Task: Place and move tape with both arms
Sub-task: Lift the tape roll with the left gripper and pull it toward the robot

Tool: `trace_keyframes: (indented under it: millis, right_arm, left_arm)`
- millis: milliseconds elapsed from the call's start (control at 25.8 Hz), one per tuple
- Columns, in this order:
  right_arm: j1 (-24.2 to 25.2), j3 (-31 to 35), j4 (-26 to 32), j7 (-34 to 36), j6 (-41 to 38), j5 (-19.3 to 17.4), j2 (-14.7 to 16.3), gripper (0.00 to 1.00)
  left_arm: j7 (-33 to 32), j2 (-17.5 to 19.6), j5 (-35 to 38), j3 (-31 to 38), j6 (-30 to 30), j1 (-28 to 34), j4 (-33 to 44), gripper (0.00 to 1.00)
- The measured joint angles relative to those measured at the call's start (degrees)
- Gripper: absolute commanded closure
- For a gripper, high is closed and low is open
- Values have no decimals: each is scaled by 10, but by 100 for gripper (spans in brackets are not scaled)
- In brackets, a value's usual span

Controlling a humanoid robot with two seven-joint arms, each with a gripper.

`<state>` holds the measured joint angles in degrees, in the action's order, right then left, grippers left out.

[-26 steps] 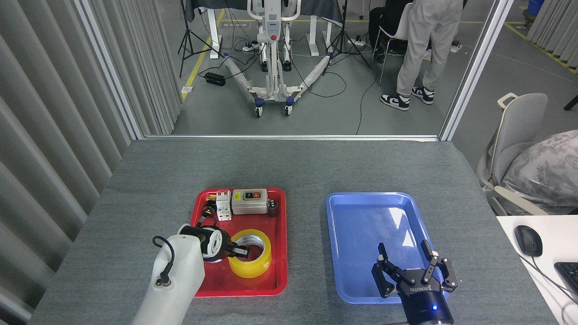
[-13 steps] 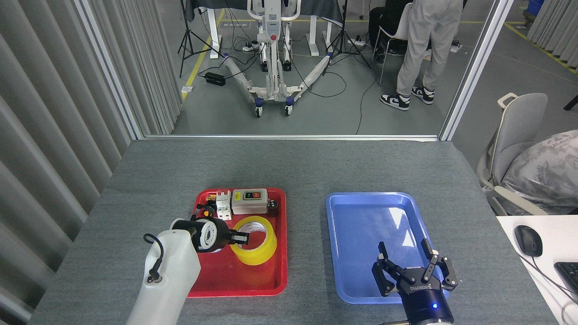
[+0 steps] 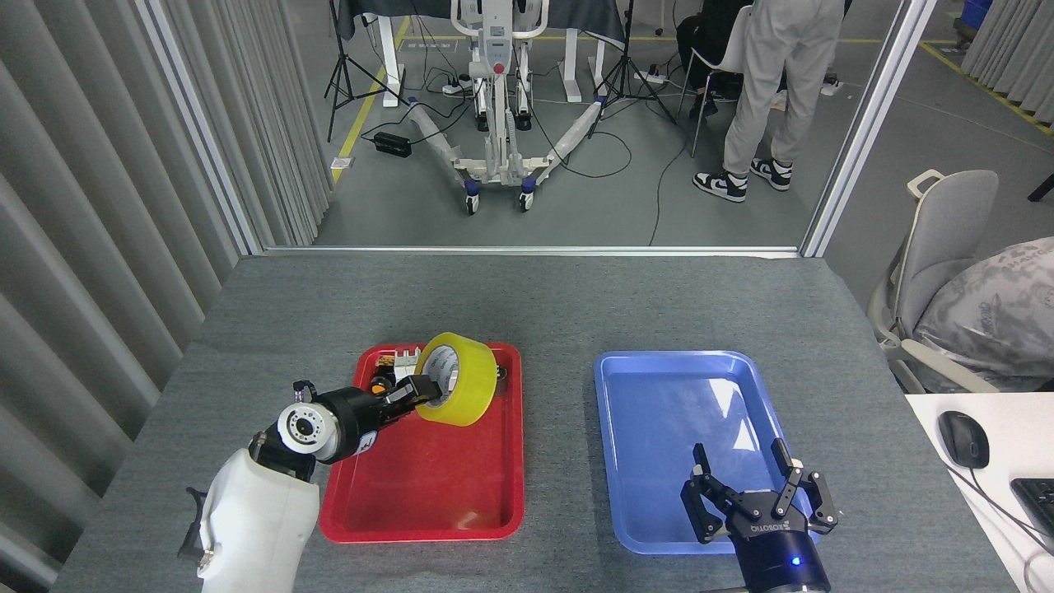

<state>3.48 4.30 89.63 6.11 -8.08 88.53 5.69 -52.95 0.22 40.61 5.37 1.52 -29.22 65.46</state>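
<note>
Grey felt covers the desk (image 3: 527,305), with a red tray (image 3: 428,494) and a blue tray (image 3: 659,395) side by side on it and a workshop floor beyond the far edge. Over the red tray's far half, the left gripper (image 3: 416,389) has its fingers (image 3: 412,385) closed on the tape (image 3: 455,379), pinching the near wall of the roll, one finger seemingly inside the core. The roll hangs clear of the tray floor, tipped on edge with its core facing back toward the arm. Behind the fingers the left arm (image 3: 263,511) rises from the lower left, wrist bent so the gripper points forward and to the right. Switch parts (image 3: 394,362) lie just below and behind the tape, partly hidden by it. The step in hand looks like carrying the roll across to the right, so it seems wise to keep the height until the tape is past the red rim, and to hold the pinch firm, since a tipped roll held by one wall could swing or slip. The right gripper (image 3: 757,494) waits well to the right of the tape, over the blue tray's near edge, its fingers (image 3: 701,465) spread open and pointing forward, wrist about level, blue light lit. A handover would want the roll's free side presented between those fingers.
</note>
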Motion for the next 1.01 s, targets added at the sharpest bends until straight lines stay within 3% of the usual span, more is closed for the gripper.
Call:
trace_keyframes:
  millis: [155,310,387,465,620,697,852,1007]
  right_arm:
    - [-8,13,0,-1,0,-17,-1,0]
    - [-26,9,8,-8,-21,-101,29,0]
    - [-29,-16,21,-12,-46,-173,75,0]
    - [-30,-48,34,-17,-71,-272,137,0]
    - [-34,-136,49,-19,-116,-476,293,0]
    - [-42,-185,52,-14,-153,-543,369,1]
    - [-58,-271,64,-7,-224,-586,450,1]
    - [-66,-329,76,-5,-252,-560,473,1]
  left_arm:
    - [-49,7,-126,15,86,39,12,100]
    - [-113,12,-246,24,216,78,21,100]
    - [-137,11,-287,31,260,100,34,100]
    - [-163,6,-315,35,286,123,51,100]
    - [-180,-4,-338,38,312,157,76,100]
    - [-184,-7,-345,38,315,166,84,100]
    - [-215,-8,-377,37,319,182,98,100]
    - [-253,-8,-413,38,318,195,114,100]
